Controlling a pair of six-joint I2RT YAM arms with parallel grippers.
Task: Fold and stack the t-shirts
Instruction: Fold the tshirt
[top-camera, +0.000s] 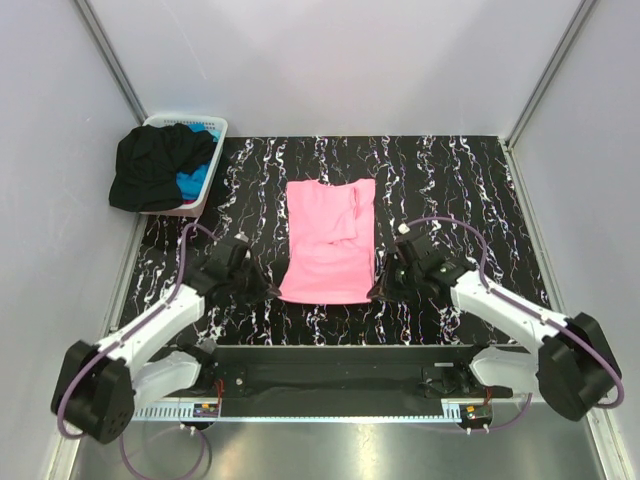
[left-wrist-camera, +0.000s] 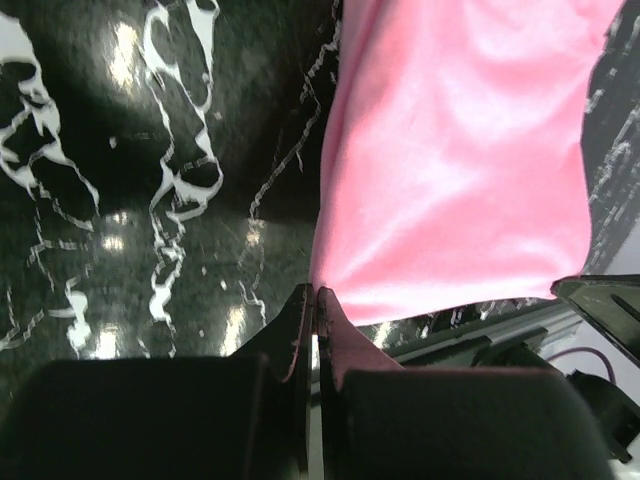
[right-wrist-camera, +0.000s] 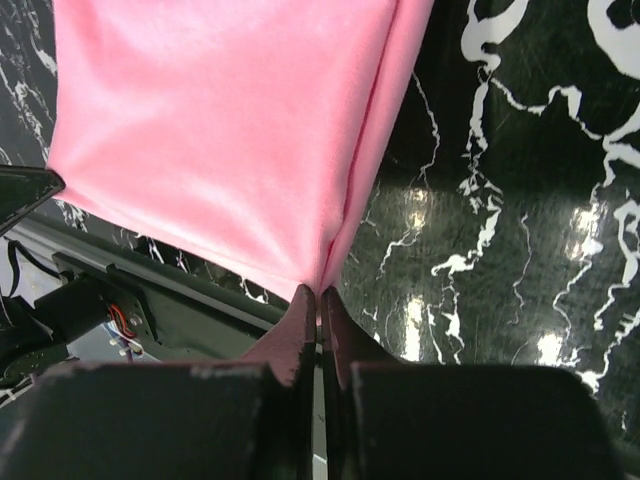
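Far left corner: the white basket sits at the rear of the table. It holds the black t-shirt, which spills over its left rim, and the blue t-shirt, partly covered by the black one. Judgement: both lie bunched there as a queue awaiting their turn.

Left gripper: jaws closed tight on the near left corner of the pink t-shirt, with cloth pinched between the tips.

Centre: the pink t-shirt lies between the two arms, its near edge lifted off the table and its far part still on it. Its long sides appear folded inward, giving a narrow rectangle.

Right gripper: jaws likewise clamped on the near right corner.

Judgement: the matched hold on both near corners suits lifting that edge and carrying it toward the far end for a halving fold, since even tension keeps the edge straight.

Count: t-shirts, three (one pink, one black, one blue); basket, one; grippers, two, both gripping cloth; folded stack, none yet
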